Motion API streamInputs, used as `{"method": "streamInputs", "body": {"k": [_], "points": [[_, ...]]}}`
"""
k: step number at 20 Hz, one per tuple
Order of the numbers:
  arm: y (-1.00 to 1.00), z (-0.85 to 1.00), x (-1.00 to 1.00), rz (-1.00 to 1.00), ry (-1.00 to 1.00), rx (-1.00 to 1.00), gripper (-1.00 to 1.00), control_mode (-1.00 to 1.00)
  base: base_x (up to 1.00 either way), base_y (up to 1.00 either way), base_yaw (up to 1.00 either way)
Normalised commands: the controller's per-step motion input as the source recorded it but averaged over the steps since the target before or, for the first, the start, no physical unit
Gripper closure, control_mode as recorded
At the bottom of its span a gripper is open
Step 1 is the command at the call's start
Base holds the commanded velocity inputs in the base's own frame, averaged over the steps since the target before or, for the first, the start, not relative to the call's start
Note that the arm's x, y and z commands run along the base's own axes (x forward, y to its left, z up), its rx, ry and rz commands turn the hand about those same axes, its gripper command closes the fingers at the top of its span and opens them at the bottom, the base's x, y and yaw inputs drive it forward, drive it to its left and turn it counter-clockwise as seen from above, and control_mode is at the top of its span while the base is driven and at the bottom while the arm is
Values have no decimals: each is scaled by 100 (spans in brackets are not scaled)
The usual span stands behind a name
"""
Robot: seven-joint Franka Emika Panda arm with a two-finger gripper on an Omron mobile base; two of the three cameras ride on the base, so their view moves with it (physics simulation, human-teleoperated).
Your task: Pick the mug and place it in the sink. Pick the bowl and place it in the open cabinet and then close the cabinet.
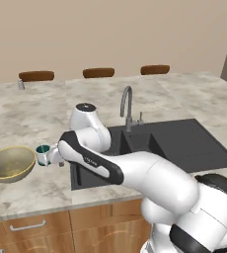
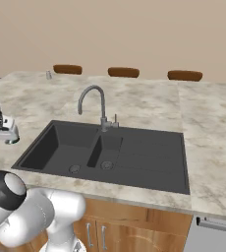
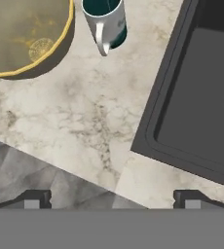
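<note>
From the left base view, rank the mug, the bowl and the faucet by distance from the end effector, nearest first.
1. The mug: on the counter, just beside the open end effector.
2. The bowl: beyond the mug.
3. The faucet: behind the sink, opposite side.

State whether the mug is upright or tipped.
Upright: the mug stands on the counter, teal opening upward, beside the bowl.
</note>
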Motion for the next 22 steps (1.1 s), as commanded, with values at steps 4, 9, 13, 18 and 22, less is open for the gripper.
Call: {"method": "streamInputs", "body": {"k": [4,9,13,18,22], "points": [[21,-23,39,0,-1,0,-100,-100,0,0,0],[28,-12,35,0,0,0,-100,-100,0,0,0],[10,-15,25,0,0,0,-100,-100,0,0,0],[1,-21,24,0,0,0,-100,-100,0,0,0],[8,-28,21,0,0,0,-100,-100,0,0,0]]}}
